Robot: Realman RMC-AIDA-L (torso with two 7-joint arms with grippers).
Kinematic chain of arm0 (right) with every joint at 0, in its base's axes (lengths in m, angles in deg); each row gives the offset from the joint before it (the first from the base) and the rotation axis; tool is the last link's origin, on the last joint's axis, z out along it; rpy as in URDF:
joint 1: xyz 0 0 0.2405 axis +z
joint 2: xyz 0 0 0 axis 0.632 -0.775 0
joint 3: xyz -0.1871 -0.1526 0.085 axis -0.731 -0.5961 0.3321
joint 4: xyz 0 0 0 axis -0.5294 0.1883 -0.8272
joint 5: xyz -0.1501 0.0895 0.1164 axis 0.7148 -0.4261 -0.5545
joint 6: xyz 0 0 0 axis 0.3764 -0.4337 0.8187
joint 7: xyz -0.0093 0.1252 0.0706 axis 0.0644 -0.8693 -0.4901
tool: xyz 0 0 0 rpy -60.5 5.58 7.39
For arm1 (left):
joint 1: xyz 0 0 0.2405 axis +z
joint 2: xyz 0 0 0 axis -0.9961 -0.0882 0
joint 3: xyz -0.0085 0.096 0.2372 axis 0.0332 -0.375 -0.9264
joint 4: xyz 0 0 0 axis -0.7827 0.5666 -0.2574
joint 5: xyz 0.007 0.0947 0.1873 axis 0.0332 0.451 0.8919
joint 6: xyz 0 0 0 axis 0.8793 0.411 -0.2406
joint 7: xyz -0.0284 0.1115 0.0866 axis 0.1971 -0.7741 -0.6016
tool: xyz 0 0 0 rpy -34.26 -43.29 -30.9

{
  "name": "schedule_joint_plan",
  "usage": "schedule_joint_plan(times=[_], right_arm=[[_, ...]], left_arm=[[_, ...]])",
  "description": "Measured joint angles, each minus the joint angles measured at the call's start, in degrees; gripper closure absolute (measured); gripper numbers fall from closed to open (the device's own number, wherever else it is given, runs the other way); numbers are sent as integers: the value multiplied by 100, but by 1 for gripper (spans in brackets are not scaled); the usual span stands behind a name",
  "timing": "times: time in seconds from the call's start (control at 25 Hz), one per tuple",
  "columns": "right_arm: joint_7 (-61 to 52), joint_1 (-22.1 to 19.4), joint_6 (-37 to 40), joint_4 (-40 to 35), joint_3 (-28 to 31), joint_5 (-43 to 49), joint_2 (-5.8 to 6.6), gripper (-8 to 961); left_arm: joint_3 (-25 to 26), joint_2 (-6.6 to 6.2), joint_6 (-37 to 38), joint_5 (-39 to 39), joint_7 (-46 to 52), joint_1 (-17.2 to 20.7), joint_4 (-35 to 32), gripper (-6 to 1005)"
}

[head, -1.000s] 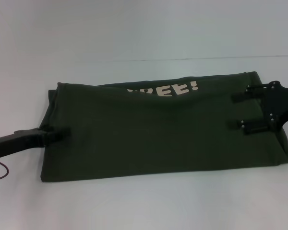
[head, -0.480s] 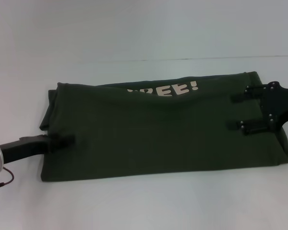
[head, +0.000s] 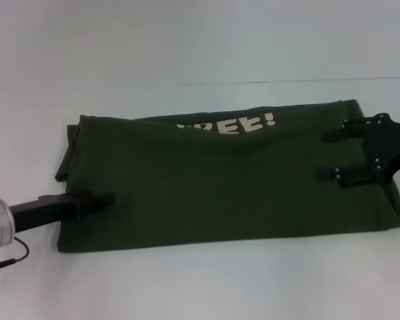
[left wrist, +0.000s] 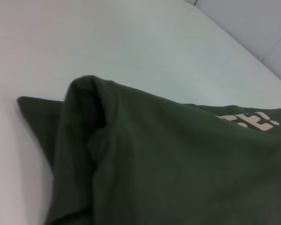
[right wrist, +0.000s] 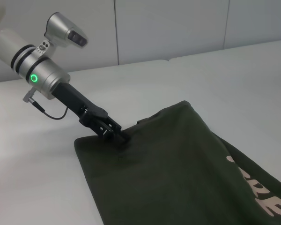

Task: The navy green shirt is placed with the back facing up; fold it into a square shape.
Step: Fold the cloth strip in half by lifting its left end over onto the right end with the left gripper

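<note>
My left hand (head: 100, 200) presses into the near-left edge of the navy green shirt (head: 220, 180); I cannot tell how its fingers stand. My right hand (head: 337, 155) hovers over the shirt's right end, two fingers (head: 343, 177) spread wide. The shirt lies folded lengthwise across the white worktop (head: 200, 40), cream lettering (head: 243, 124) peeking out along its far edge.

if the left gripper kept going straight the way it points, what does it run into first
More of the navy green shirt: the left gripper already lies on its left end, pointing along the cloth. The right gripper sits at the far end.
</note>
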Motion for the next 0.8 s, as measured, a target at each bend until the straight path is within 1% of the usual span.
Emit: schedule_joint_plan(times=[0.08,0.2,0.28,0.4,0.48,0.56,0.8], right_arm=[[1,-1,0,-1,0,3,1,127],[2,-3,1,-1,0,29,0,127],[3,-4,0,-1,0,43,0,127],[3,-4,1,-1,0,53,0,127],[3,-5,1,-1,0,54,0,127],[3,-10,1,-1,0,55,0,128],[3,-14,0,0,0,61,1,128]], left_arm=[[-20,14,111,-36,-37,0,2,348],[45,21,505,-200,-168,23,-64,349],[155,17,759,-384,-262,80,-152,349],[476,0,1014,-618,-353,223,-319,350],[680,-6,1012,-659,-383,294,-392,350],[776,-5,931,-660,-437,335,-409,350],[705,26,583,-609,-768,334,-227,349]])
